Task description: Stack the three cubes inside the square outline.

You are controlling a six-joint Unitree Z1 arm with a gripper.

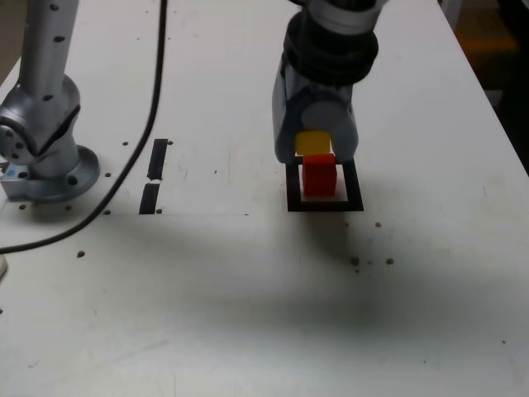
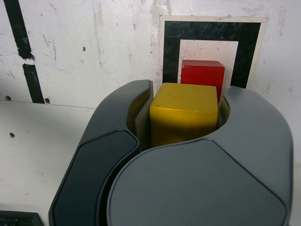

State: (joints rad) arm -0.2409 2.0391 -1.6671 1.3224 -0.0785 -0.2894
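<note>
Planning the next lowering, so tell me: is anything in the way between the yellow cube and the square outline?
Only the red cube, inside the square outline, lower than the yellow cube between the pincer's fingers.

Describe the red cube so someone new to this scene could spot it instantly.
On the white table, find the thick black square outline. The red cube sits inside it, under the hand. Unlike the yellow cube between the hand's fingers, it is red and ungripped.
</note>
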